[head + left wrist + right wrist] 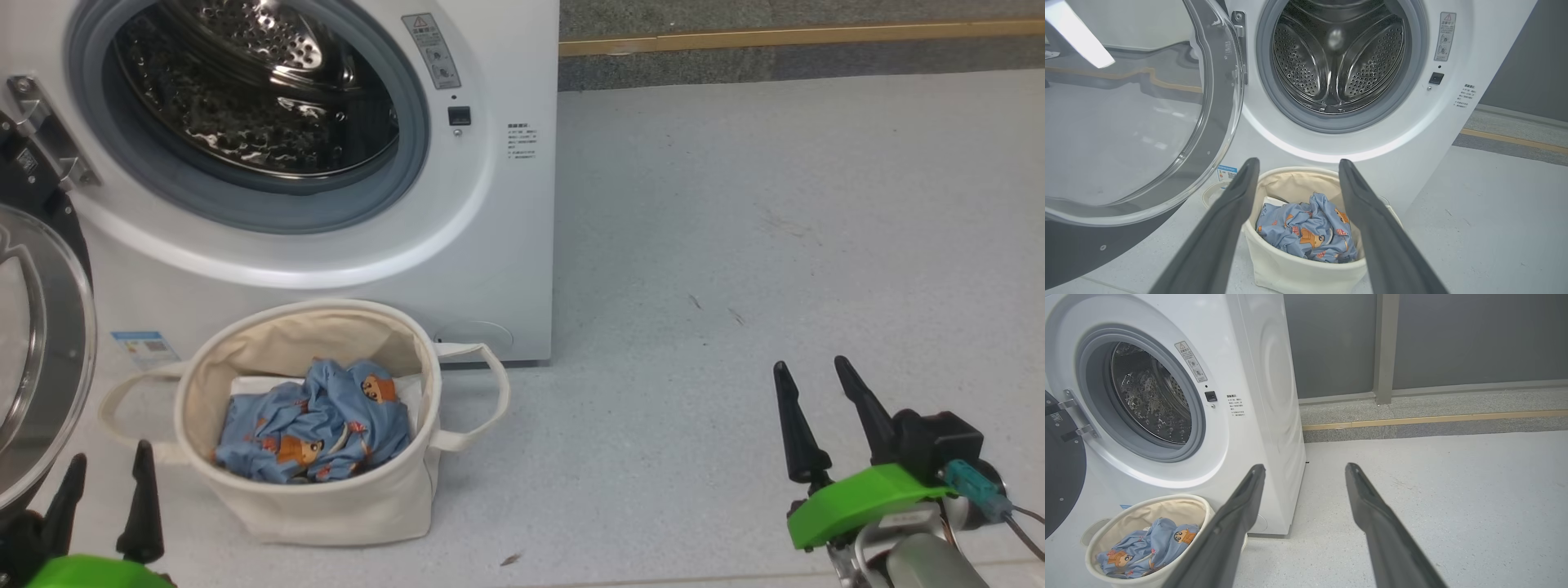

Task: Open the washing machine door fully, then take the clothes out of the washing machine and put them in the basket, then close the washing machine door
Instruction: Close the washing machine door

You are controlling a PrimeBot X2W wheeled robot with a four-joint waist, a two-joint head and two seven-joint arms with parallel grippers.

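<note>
Honestly nothing here is really reading as words. The washing machine (522,245) is wearing a grey warning label (430,51) with a triangle sign at about 2 o'clock from the drum (245,98). A block of tiny print (521,142) is sitting around 3 o'clock and a blue sticker (145,346) at 7 o'clock, all coming out too small to make out

Washing machine door (1126,134) swung wide open, left of left gripper (110,457). Washing machine (506,245) white, steel drum exposed, straight ahead of it. Clothes (314,425), blue with orange figures, crumpled inside upright cream basket (326,510), just ahead of fingertips.
</note>
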